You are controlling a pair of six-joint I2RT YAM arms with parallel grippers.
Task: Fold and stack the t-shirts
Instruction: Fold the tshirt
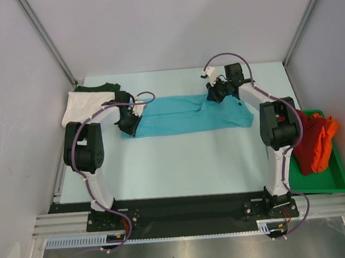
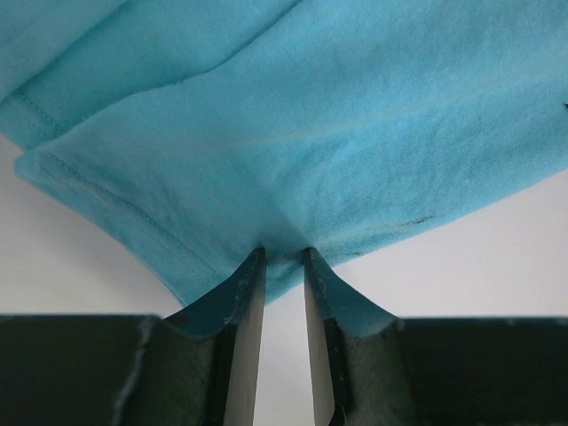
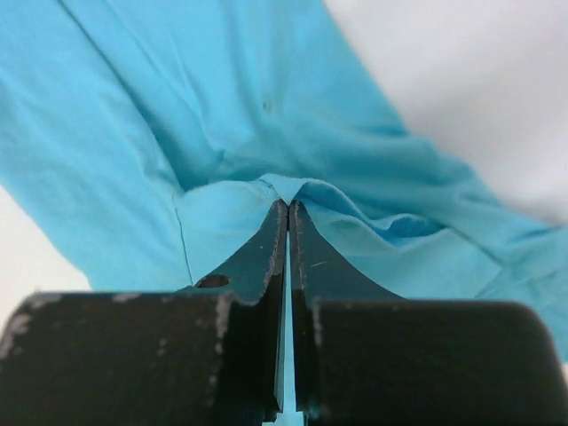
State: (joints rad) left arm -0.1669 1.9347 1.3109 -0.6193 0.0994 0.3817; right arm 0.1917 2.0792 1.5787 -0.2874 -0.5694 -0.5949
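1. Top external view: the turquoise t-shirt (image 1: 189, 117) is lying spread crosswise on the far half of the desk (image 1: 187, 163). The left jaws are parted over its left end, and it is being gripped by the right jaws near its far right corner. The white t-shirt (image 1: 78, 106) and the dark green t-shirt (image 1: 97, 87) are lying together at the far left. The red t-shirt (image 1: 305, 145) and the orange t-shirt (image 1: 325, 132) are bunched in the green tray (image 1: 326, 182) on the right.

2. Left wrist view: the left jaws are being held with a narrow gap between them. A corner of turquoise cloth beside the stitched hem (image 2: 115, 209) is lying beneath the tips, and creases are fanning out from there. The jaws have still to be closed, after which a slow, gentle pull is advised.

3. Right wrist view: the right jaws are being pressed fully together on a raised ridge of turquoise cloth. For a clean fold, both ends are best lifted together and level. The cloth between them should be kept lightly taut so that the carried edge is laid down parallel to the opposite one.
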